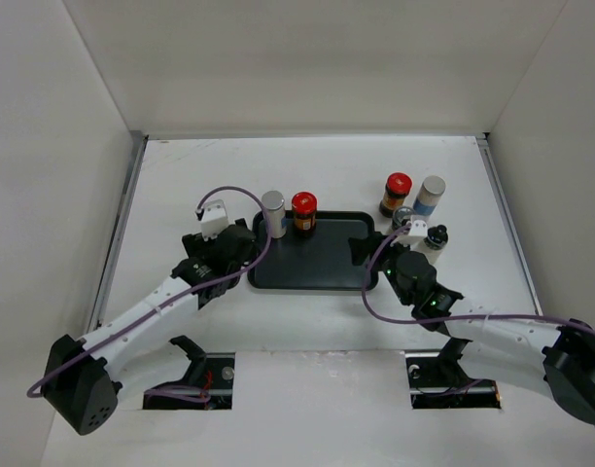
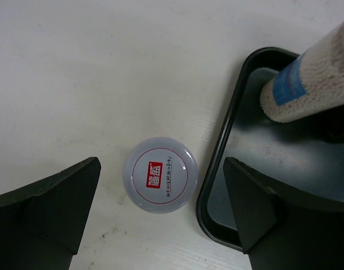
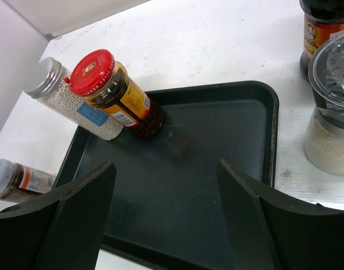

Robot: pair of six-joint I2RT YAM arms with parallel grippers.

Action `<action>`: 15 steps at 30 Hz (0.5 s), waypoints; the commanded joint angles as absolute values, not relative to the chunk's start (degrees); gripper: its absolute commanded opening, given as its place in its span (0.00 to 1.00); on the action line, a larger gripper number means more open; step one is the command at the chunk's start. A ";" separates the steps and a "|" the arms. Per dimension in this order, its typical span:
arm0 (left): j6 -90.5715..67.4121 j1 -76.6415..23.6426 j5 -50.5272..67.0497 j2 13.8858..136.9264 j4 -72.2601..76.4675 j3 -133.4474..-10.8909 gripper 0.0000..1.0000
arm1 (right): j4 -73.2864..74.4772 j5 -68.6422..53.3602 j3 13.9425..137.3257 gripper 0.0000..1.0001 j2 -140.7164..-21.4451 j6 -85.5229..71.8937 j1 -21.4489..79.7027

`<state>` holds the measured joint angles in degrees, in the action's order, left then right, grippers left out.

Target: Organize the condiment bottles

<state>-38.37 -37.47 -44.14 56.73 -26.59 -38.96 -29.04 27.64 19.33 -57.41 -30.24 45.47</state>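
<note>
A black tray lies mid-table. A pale grey-capped jar and a red-capped dark jar stand at its far left edge. Right of the tray stand another red-capped jar, a pale grey-capped jar and two short jars. My left gripper is open, straddling a short silver-lidded jar that stands on the table just left of the tray rim. My right gripper is open and empty over the tray floor.
White walls close in the table on the left, back and right. In the right wrist view a clear-lidded short jar and a dark jar stand close to the tray's right rim.
</note>
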 commanded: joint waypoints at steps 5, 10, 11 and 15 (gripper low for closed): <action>-42.01 -35.11 -40.79 60.02 -27.78 -37.09 0.89 | -31.82 26.89 21.53 0.82 -56.60 -30.32 45.92; -42.71 -33.36 -37.36 61.87 -25.84 -35.95 0.74 | -32.17 26.81 21.45 0.83 -56.95 -30.41 45.92; -42.71 -33.18 -37.27 61.87 -25.40 -35.60 0.71 | -32.08 26.81 21.45 0.83 -57.04 -30.41 45.83; -42.63 -32.91 -36.65 61.96 -24.08 -34.63 0.57 | -32.25 27.33 21.45 0.83 -56.16 -29.80 46.01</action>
